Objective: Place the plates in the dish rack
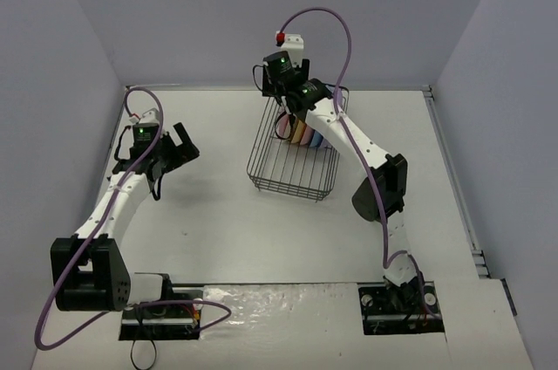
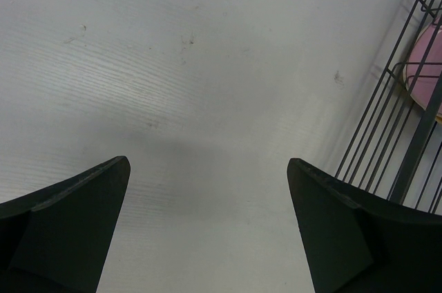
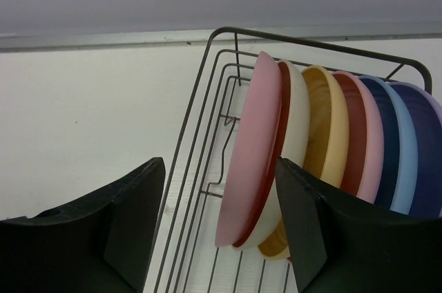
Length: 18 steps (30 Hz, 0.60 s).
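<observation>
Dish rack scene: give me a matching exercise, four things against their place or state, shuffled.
1 cream plate
2 blue plate
3 left gripper
4 right gripper

A open over the table
B between second pink plate and lavender plate
C open at the dish rack
D between end pink plate and yellow-orange plate

Pairs: 1-D, 2-B, 3-A, 4-C

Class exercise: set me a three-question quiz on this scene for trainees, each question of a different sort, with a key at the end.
1. True or false: the plates in the dish rack stand on edge.
2. In the right wrist view, which plate is closest to the right gripper? A pink, B blue, C lavender.
3. Fill in: the left gripper is ___ over the table.
Key: 1 true; 2 A; 3 open.
</observation>
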Each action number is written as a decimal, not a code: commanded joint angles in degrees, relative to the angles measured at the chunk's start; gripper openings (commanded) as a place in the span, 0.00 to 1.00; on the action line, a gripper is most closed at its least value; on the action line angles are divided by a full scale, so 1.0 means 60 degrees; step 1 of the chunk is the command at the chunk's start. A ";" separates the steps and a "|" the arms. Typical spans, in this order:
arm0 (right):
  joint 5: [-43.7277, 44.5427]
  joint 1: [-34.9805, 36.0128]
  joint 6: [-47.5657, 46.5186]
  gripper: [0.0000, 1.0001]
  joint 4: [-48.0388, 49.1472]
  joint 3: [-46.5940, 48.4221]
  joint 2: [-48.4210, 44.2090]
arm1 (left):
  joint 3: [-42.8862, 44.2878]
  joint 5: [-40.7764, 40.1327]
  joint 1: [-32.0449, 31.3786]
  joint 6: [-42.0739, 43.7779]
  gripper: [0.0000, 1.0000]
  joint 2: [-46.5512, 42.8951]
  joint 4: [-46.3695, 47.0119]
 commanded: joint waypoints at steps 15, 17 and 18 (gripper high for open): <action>0.2019 0.0195 -0.0050 0.50 -0.0469 0.1471 0.1490 | 0.0462 -0.0020 0.0053 0.0080 0.97 -0.0181 0.0434; 0.2670 0.0265 0.0034 0.46 -0.0571 0.1471 0.1511 | 0.0462 -0.0029 0.0053 0.0079 0.97 -0.0181 0.0434; 0.2982 0.0298 0.0043 0.41 -0.0597 0.1464 0.1517 | 0.0462 -0.0023 0.0053 0.0079 0.97 -0.0177 0.0434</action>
